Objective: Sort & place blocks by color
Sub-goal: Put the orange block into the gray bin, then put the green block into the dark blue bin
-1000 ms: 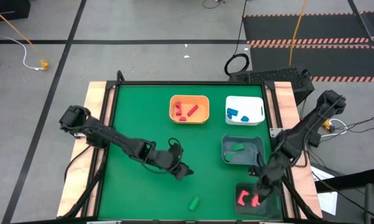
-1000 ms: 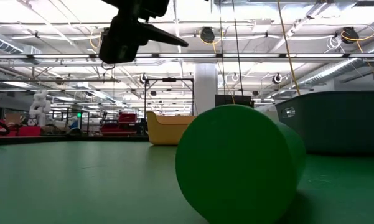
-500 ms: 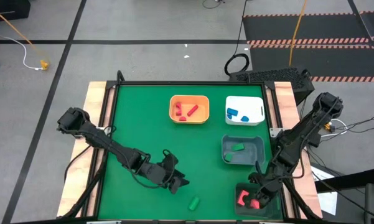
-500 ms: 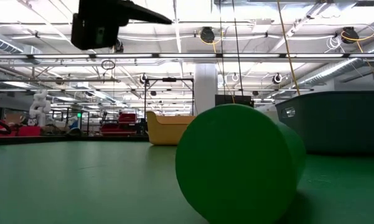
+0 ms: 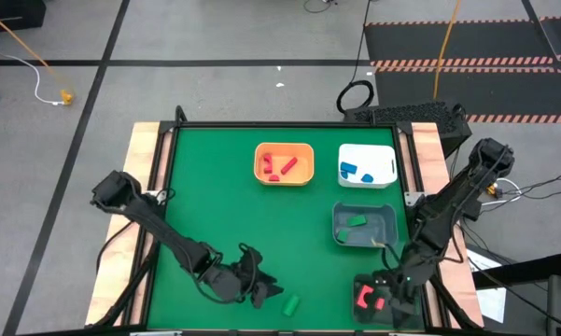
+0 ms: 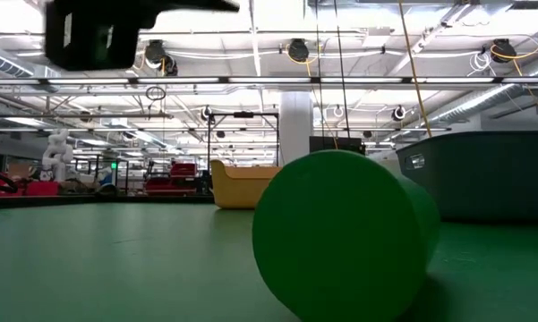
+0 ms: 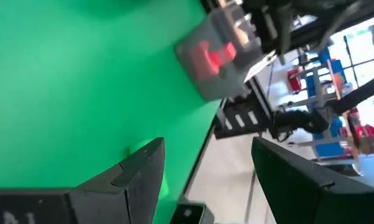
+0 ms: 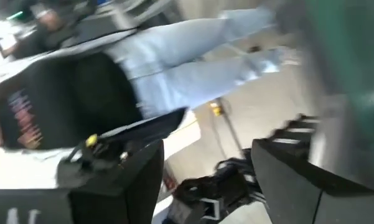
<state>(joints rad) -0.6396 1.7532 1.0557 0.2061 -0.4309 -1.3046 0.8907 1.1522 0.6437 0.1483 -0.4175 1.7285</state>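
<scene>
Orange bin (image 5: 284,164), white bin (image 5: 367,165), grey bin (image 5: 363,227) (green table (image 5: 224,205))

Two dark jointed arms, black cabling along links; left hand (image 7: 205,180) fingers angular, matte black.

The table (image 5: 215,177) surface was solid green with pale wooden side rails. The orange bin (image 5: 284,163) held red blocks (image 5: 278,165); the white bin (image 5: 367,164) held blue blocks (image 5: 355,171). The grey bin (image 5: 364,225) held two green blocks (image 5: 356,221). A green cylinder (image 5: 291,303) lay loose. Both arms were black.
</scene>
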